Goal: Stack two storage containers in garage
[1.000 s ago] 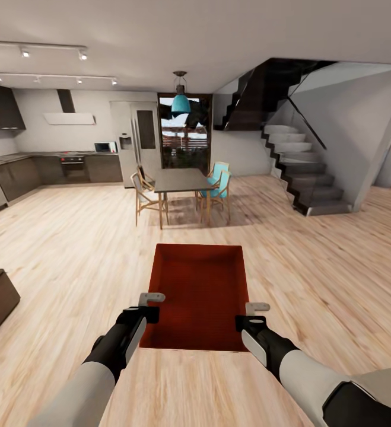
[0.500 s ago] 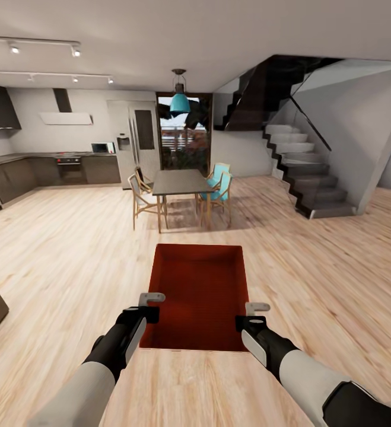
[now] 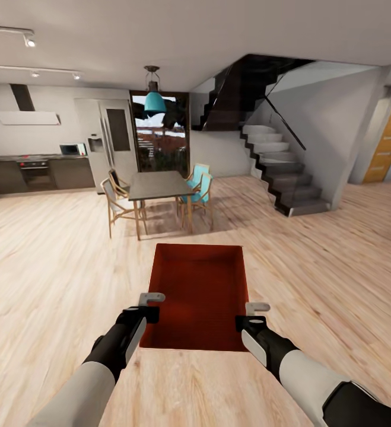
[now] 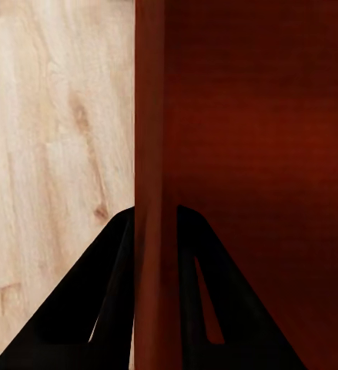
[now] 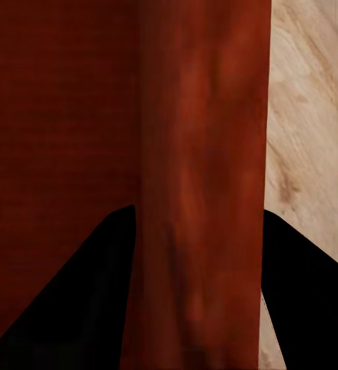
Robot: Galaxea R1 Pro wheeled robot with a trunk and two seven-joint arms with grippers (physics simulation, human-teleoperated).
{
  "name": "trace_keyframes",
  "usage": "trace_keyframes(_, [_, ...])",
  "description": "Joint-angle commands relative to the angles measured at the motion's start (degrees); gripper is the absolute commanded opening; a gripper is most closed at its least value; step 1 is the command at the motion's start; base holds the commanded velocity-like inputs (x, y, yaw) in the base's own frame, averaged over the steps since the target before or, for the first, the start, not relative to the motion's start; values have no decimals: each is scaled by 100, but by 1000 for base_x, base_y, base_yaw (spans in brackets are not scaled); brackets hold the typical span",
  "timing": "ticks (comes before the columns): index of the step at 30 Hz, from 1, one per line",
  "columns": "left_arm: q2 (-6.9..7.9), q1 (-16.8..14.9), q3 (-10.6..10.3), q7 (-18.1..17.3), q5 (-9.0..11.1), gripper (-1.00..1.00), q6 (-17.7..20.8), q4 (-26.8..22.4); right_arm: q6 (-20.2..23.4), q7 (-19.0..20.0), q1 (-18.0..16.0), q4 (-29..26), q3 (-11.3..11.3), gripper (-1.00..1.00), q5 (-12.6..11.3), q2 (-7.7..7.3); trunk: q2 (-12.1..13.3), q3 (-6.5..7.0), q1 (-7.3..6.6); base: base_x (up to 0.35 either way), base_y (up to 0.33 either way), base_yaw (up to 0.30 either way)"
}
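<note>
A red-orange storage container (image 3: pixel 198 293) hangs in front of me above the light wood-plank floor (image 3: pixel 53 267), carried lengthwise between both arms. My left gripper (image 3: pixel 151 303) is shut on its left wall near the close end. My right gripper (image 3: pixel 251 313) is shut on the right wall opposite. In the left wrist view the wall (image 4: pixel 149 154) runs between the dark fingers (image 4: pixel 76 308). The right wrist view shows the other wall (image 5: pixel 199 154) clamped the same way. The garage is out of view.
A dining table (image 3: pixel 156 185) with wooden and teal chairs stands straight ahead. Behind it are a glass door and a fridge (image 3: pixel 113 142). Kitchen counters (image 3: pixel 35 169) line the far left. A dark staircase (image 3: pixel 278 172) rises at the right, with an orange wooden door (image 3: pixel 387 142) beyond it.
The view has turned to the right: table, kitchen and stairs slid left, the orange door came in and the dark furniture at the left left the picture. Container and grippers keep their hold.
</note>
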Motion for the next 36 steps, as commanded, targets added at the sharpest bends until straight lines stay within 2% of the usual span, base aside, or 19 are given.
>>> trace_keyframes(1, [-3,-4,126,121,-195,-100,59,-16,47,-51,-5,-19,-88,-100,190,-1,-13,-12,7,322,0,-242])
trace_keyframes(6, [-3,-3,120,121,-195,-100,59,-17,47,-45,-5,-20,-88,-100,190,-1,-13,-12,7,322,0,-129])
trace_keyframes(25, [-3,-5,118,121,-195,-100,59,-12,47,-45,-5,-21,-88,-100,198,-1,-13,-12,7,322,0,-4])
trace_keyframes(36, [-3,-7,117,120,-195,-100,59,-12,39,-54,-5,-21,-88,-100,190,-1,-13,-12,7,322,0,-219])
